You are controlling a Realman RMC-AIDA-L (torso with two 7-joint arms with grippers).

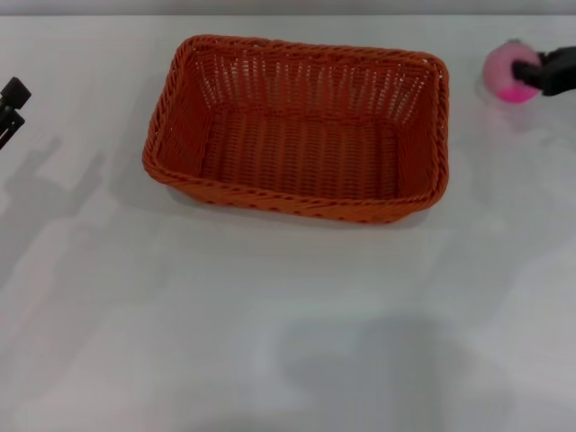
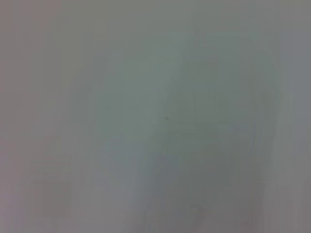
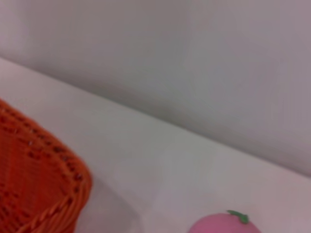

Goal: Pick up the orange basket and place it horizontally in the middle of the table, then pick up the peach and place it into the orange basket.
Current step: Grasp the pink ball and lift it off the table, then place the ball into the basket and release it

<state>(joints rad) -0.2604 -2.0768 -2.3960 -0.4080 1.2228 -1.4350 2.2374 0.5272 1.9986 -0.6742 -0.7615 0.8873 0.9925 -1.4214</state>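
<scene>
The orange basket (image 1: 297, 126) lies lengthwise on the white table (image 1: 288, 306), in the middle towards the far side, open side up and empty. Its corner also shows in the right wrist view, as the orange basket (image 3: 34, 179). The pink peach (image 1: 506, 72) is at the far right of the table, to the right of the basket. My right gripper (image 1: 533, 72) reaches in from the right edge and overlaps the peach's right side. The top of the peach (image 3: 221, 225), with its green stem mark, shows in the right wrist view. My left gripper (image 1: 11, 103) is at the table's far left edge, away from both.
The table's far edge meets a grey wall (image 3: 194, 73) just behind the basket and peach. Bare white tabletop (image 1: 270, 342) stretches in front of the basket. The left wrist view shows only a blank pale surface (image 2: 155, 116).
</scene>
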